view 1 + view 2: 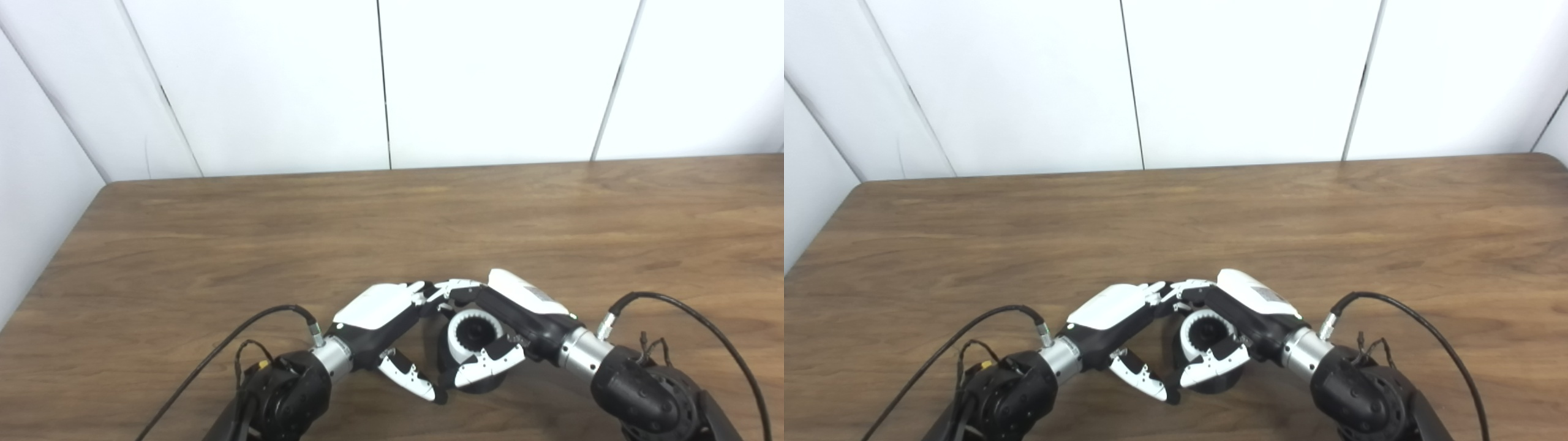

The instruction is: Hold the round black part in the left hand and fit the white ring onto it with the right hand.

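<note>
The round black part [484,381] stands on the wooden table near the front edge, between my two hands. The white toothed ring [460,343] sits on top of it, with a dark hole in its middle. My left hand [383,324] curls round the part from the left, thumb low at the front and fingers over the back. My right hand [520,315] comes in from the right; its thumb [490,366] lies across the ring's front and its fingers reach over the back. Both show in the right eye view too: the left hand [1115,321] and the right hand [1252,312].
The wooden table [392,233] stretches away to a white panelled wall. Its left edge runs diagonally at the left side. Black cables [692,312] loop off both wrists over the tabletop.
</note>
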Controlling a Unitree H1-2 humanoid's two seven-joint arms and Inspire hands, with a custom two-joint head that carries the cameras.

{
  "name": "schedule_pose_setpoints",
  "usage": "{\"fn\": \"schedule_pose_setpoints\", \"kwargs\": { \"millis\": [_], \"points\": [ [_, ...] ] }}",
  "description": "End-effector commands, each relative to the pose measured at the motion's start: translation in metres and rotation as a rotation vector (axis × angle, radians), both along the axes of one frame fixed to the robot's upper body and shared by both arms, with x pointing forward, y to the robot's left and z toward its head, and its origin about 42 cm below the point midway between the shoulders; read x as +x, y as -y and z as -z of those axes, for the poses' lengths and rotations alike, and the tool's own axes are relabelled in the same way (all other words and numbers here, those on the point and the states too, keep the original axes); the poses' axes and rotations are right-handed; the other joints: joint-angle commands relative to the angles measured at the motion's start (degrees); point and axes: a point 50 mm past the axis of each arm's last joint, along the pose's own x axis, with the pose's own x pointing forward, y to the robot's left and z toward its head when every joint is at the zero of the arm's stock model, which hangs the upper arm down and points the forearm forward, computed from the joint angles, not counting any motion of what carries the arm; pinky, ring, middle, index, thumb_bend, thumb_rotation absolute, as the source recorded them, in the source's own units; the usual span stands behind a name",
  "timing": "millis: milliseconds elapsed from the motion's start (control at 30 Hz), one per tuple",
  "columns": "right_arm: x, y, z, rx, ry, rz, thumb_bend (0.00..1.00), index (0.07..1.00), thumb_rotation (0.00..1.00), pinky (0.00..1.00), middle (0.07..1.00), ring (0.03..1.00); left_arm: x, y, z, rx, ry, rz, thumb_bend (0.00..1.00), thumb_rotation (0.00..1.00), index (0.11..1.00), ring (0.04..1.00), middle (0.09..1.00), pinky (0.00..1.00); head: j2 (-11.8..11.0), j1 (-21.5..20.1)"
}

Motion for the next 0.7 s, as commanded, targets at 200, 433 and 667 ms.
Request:
{"fn": "schedule_pose_setpoints", "kwargs": {
  "millis": [200,433,667],
  "points": [
    [0.005,0.0,-0.013,0.026,0.043,-0.009,0.88,0.771,0.39,0.81,0.866,0.915,0.007,-0.004,-0.011,-0.016,0.042,-0.018,0.98,0.38,0.797,1.0,0.937,1.0,0.0,0.0],
    [0.006,0.005,-0.019,0.075,0.04,0.049,0.88,0.85,0.45,0.8,0.915,0.918,0.009,-0.008,-0.013,-0.029,0.055,-0.048,0.99,0.33,0.788,1.0,0.935,0.98,-0.4,0.0],
    [0.009,0.016,-0.018,0.203,0.036,0.1,0.79,0.903,0.57,0.82,0.949,0.928,0.01,-0.017,-0.021,-0.07,0.036,-0.099,0.99,0.34,0.812,1.0,0.943,0.95,-0.8,-0.2]
  ]
}}
